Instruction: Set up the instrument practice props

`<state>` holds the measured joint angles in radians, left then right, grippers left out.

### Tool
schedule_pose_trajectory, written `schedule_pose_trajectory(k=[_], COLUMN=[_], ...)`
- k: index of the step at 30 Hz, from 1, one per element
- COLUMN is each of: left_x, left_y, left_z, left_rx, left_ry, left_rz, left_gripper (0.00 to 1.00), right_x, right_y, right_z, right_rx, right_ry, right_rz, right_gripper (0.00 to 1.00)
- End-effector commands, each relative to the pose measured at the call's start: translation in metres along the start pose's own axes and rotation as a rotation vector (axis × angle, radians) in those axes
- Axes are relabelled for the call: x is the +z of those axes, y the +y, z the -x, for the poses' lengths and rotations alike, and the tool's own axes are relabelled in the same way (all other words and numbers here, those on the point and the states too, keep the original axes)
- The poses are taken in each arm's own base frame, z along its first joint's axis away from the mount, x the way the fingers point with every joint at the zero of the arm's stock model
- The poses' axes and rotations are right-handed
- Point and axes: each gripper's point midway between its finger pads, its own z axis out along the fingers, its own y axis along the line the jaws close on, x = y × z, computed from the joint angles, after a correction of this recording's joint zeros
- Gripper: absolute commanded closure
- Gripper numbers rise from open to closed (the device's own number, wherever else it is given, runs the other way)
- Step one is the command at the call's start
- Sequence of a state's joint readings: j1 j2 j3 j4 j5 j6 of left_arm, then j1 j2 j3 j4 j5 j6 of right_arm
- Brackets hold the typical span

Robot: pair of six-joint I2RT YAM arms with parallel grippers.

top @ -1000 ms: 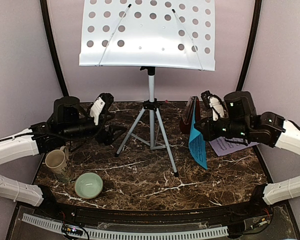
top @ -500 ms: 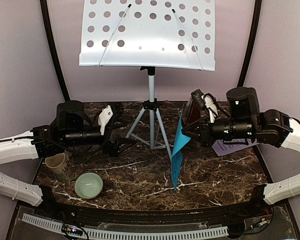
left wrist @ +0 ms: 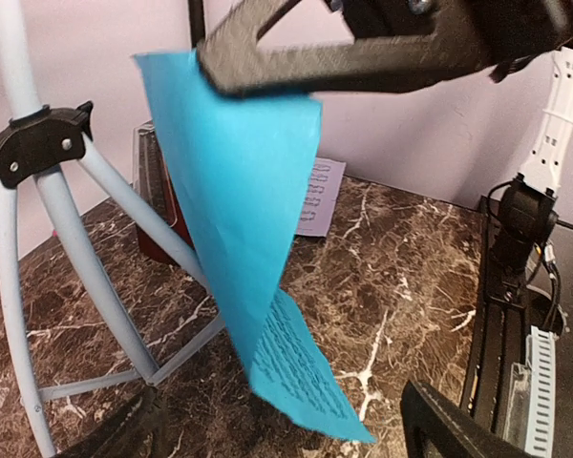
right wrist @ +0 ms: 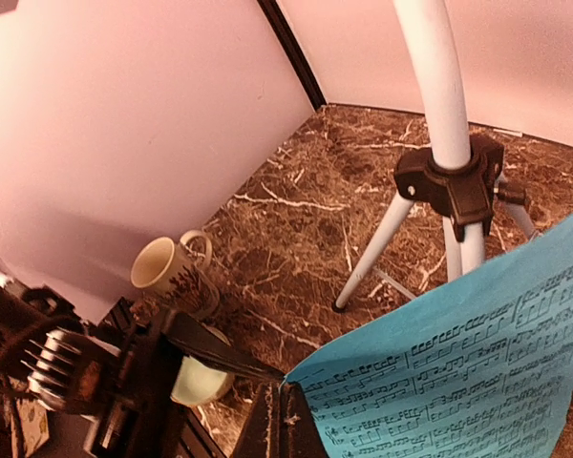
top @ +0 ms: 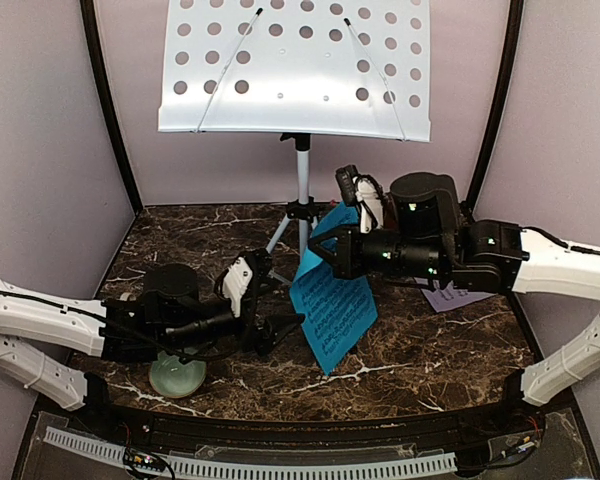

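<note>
The music stand's white perforated desk (top: 295, 70) rises on a silver tripod (top: 302, 195) at the back. My right gripper (top: 325, 252) is shut on a top corner of the blue sheet-music page (top: 332, 308), which hangs in front of the tripod with its lower end close to the table. My left gripper (top: 280, 312) stands open just left of the page's lower part, and the left wrist view shows the page's lower end (left wrist: 301, 382) between its spread fingers without contact. The pink page (top: 450, 297) lies at the right. The dark-red metronome (left wrist: 158, 215) stands behind the tripod leg.
A pale green bowl (top: 175, 378) sits under my left arm near the front left. In the right wrist view a beige mug (right wrist: 167, 272) stands beside the bowl. The tripod's legs (left wrist: 105, 277) spread over the middle of the marble table (top: 430, 350).
My right arm has swung left with the blue page, from the right side to in front of the tripod. My left arm has dropped forward and reached right toward the page.
</note>
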<state>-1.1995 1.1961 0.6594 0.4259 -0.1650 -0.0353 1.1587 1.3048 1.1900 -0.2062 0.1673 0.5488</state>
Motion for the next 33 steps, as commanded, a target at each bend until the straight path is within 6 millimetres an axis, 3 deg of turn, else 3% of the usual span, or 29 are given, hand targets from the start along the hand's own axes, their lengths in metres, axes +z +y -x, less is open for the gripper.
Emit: schedule_pose_trajectory(k=[1,5,13,21,33], left_x=[0.004,0.007,0.01,0.003,0.006], left_y=[0.02,0.039,0.034,0.046,0.046], left_z=[0.026,0.023,0.011,-0.008,-0.011], left_rx=[-0.107,-0.154,-0.142,-0.224,-0.225], left_ry=[-0.152,-0.19,-0.231,-0.224,-0.212], left_rz=[0.125,0.237,0.177,0.107,0.07], left_gripper=[0.16,0.27,0.4,0.51,0.56], right_x=[0.0,0.001,-0.017,-0.025,-0.021], right_y=[0.015,0.018,0.018,0.017,0.019], right_z=[0.043,0.045,0.062,0.067,0.067], right_rx=[0.075,0.098,0.119,0.128,0.131], right_ry=[-0.152,-0.166,-0.232,-0.255,-0.252], right_rz=[0.015,0.035,0.037,0.034,0.044], right_gripper=[1.0,1.0,1.0,1.0,1.0])
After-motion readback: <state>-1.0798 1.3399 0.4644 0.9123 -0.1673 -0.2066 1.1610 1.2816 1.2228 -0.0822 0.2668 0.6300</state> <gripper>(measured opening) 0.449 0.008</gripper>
